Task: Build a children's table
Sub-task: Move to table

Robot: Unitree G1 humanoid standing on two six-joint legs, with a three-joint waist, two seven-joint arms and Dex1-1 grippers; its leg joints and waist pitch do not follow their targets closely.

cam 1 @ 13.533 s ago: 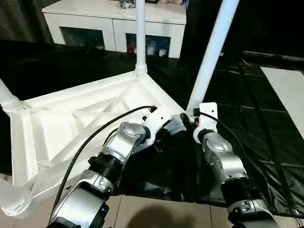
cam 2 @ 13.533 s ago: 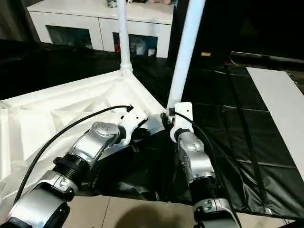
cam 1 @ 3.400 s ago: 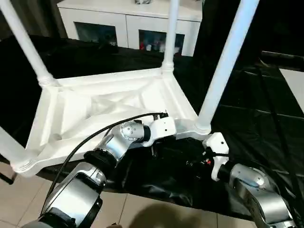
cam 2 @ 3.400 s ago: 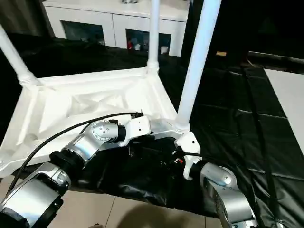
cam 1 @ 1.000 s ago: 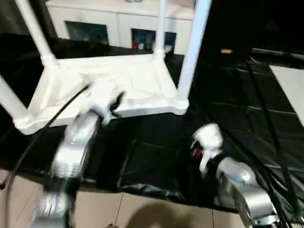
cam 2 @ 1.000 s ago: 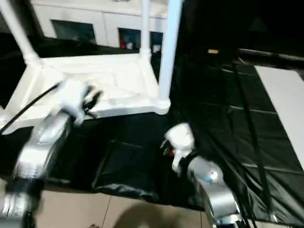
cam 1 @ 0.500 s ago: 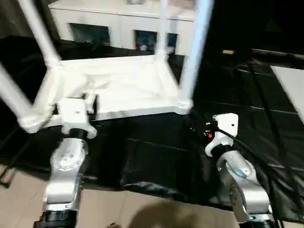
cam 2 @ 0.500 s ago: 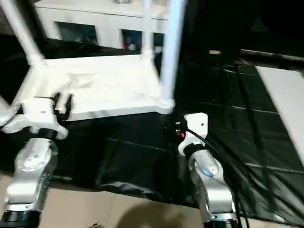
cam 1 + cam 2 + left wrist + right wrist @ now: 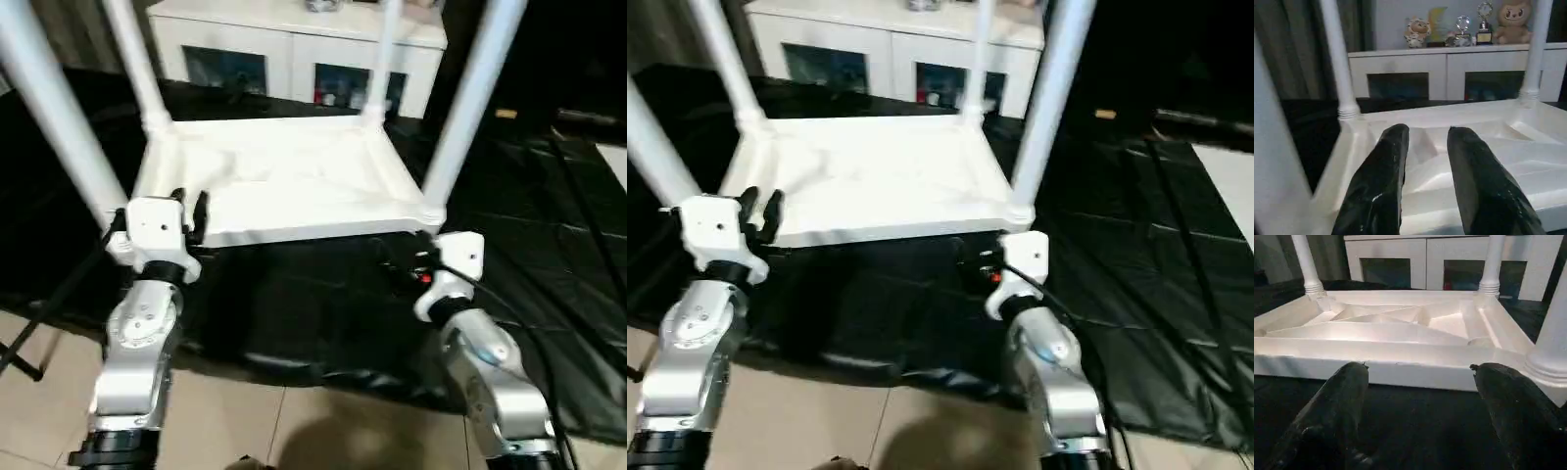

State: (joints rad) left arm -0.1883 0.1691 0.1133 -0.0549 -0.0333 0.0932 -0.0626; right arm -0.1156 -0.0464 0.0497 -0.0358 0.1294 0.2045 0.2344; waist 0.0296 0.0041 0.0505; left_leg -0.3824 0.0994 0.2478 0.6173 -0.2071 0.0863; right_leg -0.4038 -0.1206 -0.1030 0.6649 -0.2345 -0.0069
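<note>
The tabletop (image 9: 284,181) lies upside down on a black sheet (image 9: 549,294) on the floor, its ribbed underside facing up. All four white legs stand upright in the corner sockets: a near left leg (image 9: 54,108), a far left leg (image 9: 132,64), a far right leg (image 9: 382,54) and a near right leg (image 9: 470,98).

The left gripper (image 9: 188,211) hovers at the near left corner of the tabletop, just beside the near left leg. Its two black fingers (image 9: 1386,176) stand apart with a narrow gap between them and hold nothing; in the left wrist view they point over the near rim toward the ribbed underside.

The right gripper (image 9: 1420,396) sits low, just in front of the near edge of the tabletop by the near right leg. Its fingers (image 9: 1339,401) are spread wide, clamped on nothing, with the black sheet showing between them.

Beyond the tabletop stands a white cabinet (image 9: 294,49) with dark glass doors. Small figurines and trophies (image 9: 1459,27) stand on top of it. A pale tiled floor (image 9: 294,431) shows nearest the robot, in front of the sheet.
</note>
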